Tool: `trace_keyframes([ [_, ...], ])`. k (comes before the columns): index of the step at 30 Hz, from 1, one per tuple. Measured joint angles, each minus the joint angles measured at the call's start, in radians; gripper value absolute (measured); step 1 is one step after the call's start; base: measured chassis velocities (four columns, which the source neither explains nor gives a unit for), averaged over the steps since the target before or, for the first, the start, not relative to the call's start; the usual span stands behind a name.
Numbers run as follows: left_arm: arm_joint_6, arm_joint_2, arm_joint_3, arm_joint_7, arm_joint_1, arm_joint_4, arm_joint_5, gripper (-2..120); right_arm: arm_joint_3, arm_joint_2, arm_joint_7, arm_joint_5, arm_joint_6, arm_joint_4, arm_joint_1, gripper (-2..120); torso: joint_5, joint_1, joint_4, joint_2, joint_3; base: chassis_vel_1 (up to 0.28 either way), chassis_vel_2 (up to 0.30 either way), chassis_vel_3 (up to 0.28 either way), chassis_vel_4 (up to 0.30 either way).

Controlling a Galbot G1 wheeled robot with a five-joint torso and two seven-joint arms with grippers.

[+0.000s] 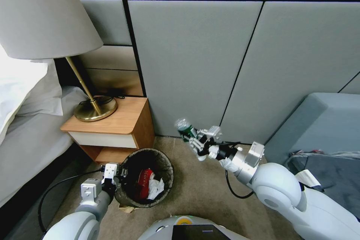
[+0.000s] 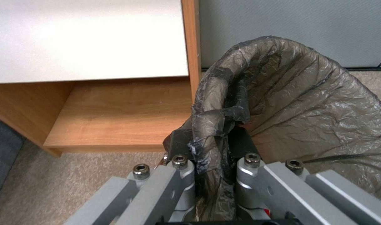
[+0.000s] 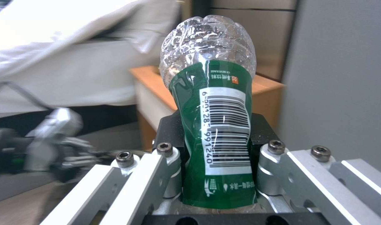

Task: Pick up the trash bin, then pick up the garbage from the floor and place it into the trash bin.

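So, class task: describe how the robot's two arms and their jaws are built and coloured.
Both arms have smooth white rounded shells ending in silver wrist cylinders. Left gripper and right gripper: silver-grey metal linkage bars with dark hex bolts and black pads. A black cable loops beside each wrist.

A wooden nightstand (image 1: 116,127) with a white drawer front stands against the grey panelled wall (image 1: 195,63). A brass lamp (image 1: 93,108) with a grey shade rests on it. A bed (image 1: 26,127) lies beside it; beige carpet (image 1: 202,195) covers the floor.
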Motion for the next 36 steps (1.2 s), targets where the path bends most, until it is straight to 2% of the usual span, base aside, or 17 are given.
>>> trace_keyframes([
  [4, 0.001, 0.0, -0.001, 0.0, 0.002, 0.0, 0.001, 6, -0.014, 0.005, -0.022, 0.002, -0.007, -0.001, 0.018, 19, 0.0, 0.0, 0.0, 0.0, 0.0, 0.0, 0.0, 0.0, 0.0],
  [7, 0.002, 0.003, 0.0, 0.001, 0.006, 0.0, 0.001, 6, -0.131, 0.025, -0.073, 0.009, -0.01, -0.003, 0.114, 19, -0.0001, 0.0, -0.0001, 0.0, 0.0, 0.0, 0.0, 0.0, 0.0],
  [8, 0.002, 0.003, 0.0, 0.001, 0.006, 0.0, 0.001, 6, -0.131, 0.025, -0.073, 0.009, -0.01, -0.003, 0.114, 19, -0.0001, 0.0, -0.0001, 0.0, 0.0, 0.0, 0.0, 0.0, 0.0],
  [11, 0.003, 0.0, 0.004, 0.003, 0.011, 0.0, 0.004, 6, -0.245, 0.051, -0.083, 0.012, -0.01, -0.007, 0.213, 19, -0.0001, 0.0, 0.0001, 0.0, 0.0, 0.0, 0.0, 0.0, 0.0],
  [12, 0.003, 0.0, 0.004, 0.003, 0.011, 0.0, 0.004, 6, -0.245, 0.051, -0.083, 0.012, -0.01, -0.007, 0.213, 19, -0.0001, 0.0, 0.0001, 0.0, 0.0, 0.0, 0.0, 0.0, 0.0],
  [14, 0.003, -0.003, 0.003, 0.004, 0.015, 0.0, 0.009, 6, -0.314, 0.068, -0.083, 0.015, -0.01, -0.018, 0.28, 19, -0.0001, 0.0, 0.0001, 0.0, 0.0, 0.0, 0.0, 0.0, 0.0],
  [21, 0.003, -0.005, 0.001, 0.004, 0.016, 0.0, 0.014, 6, -0.453, 0.124, -0.067, 0.03, -0.013, -0.061, 0.422, 19, -0.0001, 0.0, 0.0001, 0.0, 0.0, 0.0, 0.0, 0.0, 0.0],
  [25, 0.003, -0.005, -0.001, 0.005, 0.015, 0.0, 0.014, 6, -0.524, 0.153, -0.054, 0.053, -0.021, -0.085, 0.491, 19, -0.0001, 0.0, 0.0, 0.0, 0.0, 0.0, 0.0, 0.0, 0.0],
  [36, 0.005, -0.009, 0.004, 0.005, 0.007, 0.0, 0.011, 6, -0.649, 0.183, -0.024, 0.085, -0.027, -0.123, 0.563, 19, -0.0001, 0.0, 0.0, 0.0, 0.0, 0.0, 0.0, 0.0, 0.0],
])
